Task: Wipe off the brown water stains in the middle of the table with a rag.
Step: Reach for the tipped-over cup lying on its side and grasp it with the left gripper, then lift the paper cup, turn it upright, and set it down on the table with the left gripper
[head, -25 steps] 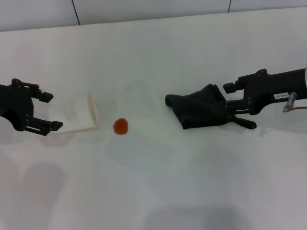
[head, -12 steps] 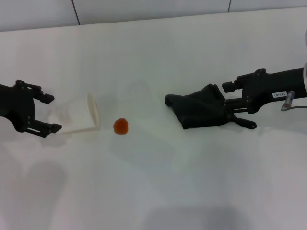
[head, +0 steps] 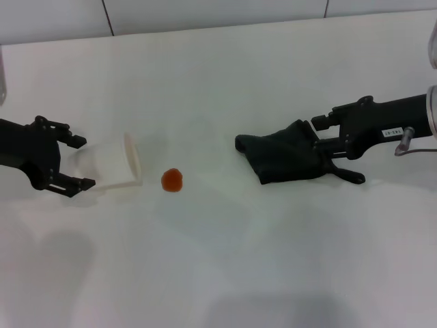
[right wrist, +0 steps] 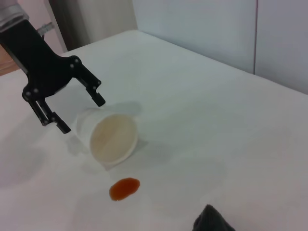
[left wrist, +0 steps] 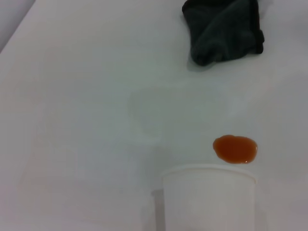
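The orange-brown stain (head: pixel 172 180) is a small blot on the white table (head: pixel 218 260), left of the middle. It also shows in the left wrist view (left wrist: pixel 235 148) and the right wrist view (right wrist: pixel 124 188). The black rag (head: pixel 287 158) lies crumpled to the stain's right, its thin tail at its right corner. It shows far off in the left wrist view (left wrist: pixel 224 31). My right gripper (head: pixel 321 137) is above the rag's right edge. My left gripper (head: pixel 85 162) is open, its fingers on either side of the base of a white paper cup (head: pixel 113 166).
The paper cup lies on its side, its mouth facing the stain and close to it, as the right wrist view (right wrist: pixel 108 137) shows. The left gripper (right wrist: pixel 81 113) also appears there. A wall runs along the table's far edge.
My left gripper has moved a little right, closer around the cup's base. My right arm has shifted slightly up and left above the rag's edge. Rag, cup and stain have not moved.
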